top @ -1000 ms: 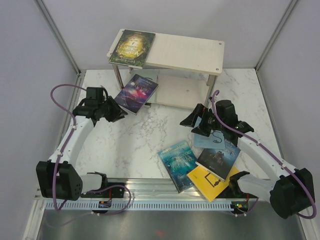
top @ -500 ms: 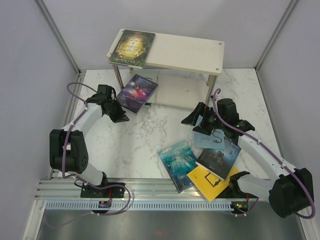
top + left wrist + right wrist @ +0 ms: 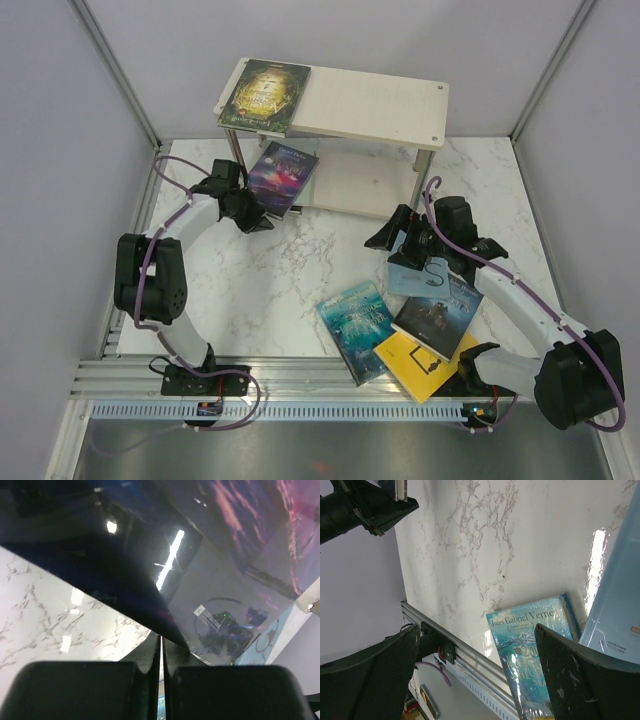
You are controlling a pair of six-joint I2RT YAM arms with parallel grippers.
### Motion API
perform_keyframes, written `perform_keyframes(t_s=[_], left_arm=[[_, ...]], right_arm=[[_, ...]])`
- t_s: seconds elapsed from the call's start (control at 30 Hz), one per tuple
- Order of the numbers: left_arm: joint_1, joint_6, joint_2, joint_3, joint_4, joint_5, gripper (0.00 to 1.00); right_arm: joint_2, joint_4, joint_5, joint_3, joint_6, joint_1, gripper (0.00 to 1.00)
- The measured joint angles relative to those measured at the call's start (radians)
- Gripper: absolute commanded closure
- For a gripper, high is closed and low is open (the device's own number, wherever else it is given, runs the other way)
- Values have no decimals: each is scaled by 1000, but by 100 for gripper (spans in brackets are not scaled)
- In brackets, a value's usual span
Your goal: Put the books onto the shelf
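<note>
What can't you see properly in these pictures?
Galaxy book: left wrist view, too close; edges cut it off, title unreadable.
Pale blue book: top view, right arm covers its upper part.
Yellow book: top view, mostly under the dark book.
Shelf lower board: top view, top board hides most.

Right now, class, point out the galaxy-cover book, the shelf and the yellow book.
galaxy-cover book (image 3: pixel 285 170), top external view, middle of its front cover
shelf (image 3: pixel 370 105), top external view, bare part of its top board
yellow book (image 3: pixel 404 359), top external view, its exposed left part
</note>
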Motion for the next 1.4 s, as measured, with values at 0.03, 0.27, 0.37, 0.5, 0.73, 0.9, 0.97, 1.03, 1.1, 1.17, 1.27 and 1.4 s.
perform_keyframes(t_s=[0.03,0.27,0.37,0.5,0.73,0.9,0.97,1.03,1.1,1.17,1.27,1.4], left_arm=[[-2,-12,10,6,10,1,98],[-25,-102,50,31,72,0,98],[-38,-133,80,68,82,-1,98],[-54,-161,130,126,97,-2,98],[-68,-176,154,149,105,2,98],[-61,-153,40,-3,137,3,95],[-59,-139,-38,-63,121,4,82],[-61,-110,-140,-135,119,29,75],[-72,-81,-223,-192,122,62,57],[-113,-49,-290,-254,140,98,33],[-227,-22,-332,-346,172,147,0],[-359,-55,-383,-554,268,239,0]], right_arm=[[5,-1,0,0,-3,-1,2],[13,-2,0,0,-11,-8,2],[13,-2,0,0,-14,-11,2],[13,-2,0,0,-15,-12,2],[11,-3,0,0,-23,-16,2],[10,-5,-11,-2,-47,-18,2],[16,-4,-27,-6,-62,-18,2],[31,-3,-45,-15,-80,-18,2],[54,4,-66,-34,-100,-18,2],[88,7,-100,-54,-122,-18,2],[146,3,-142,-65,-160,-12,2],[188,-12,-153,-65,-217,27,2]])
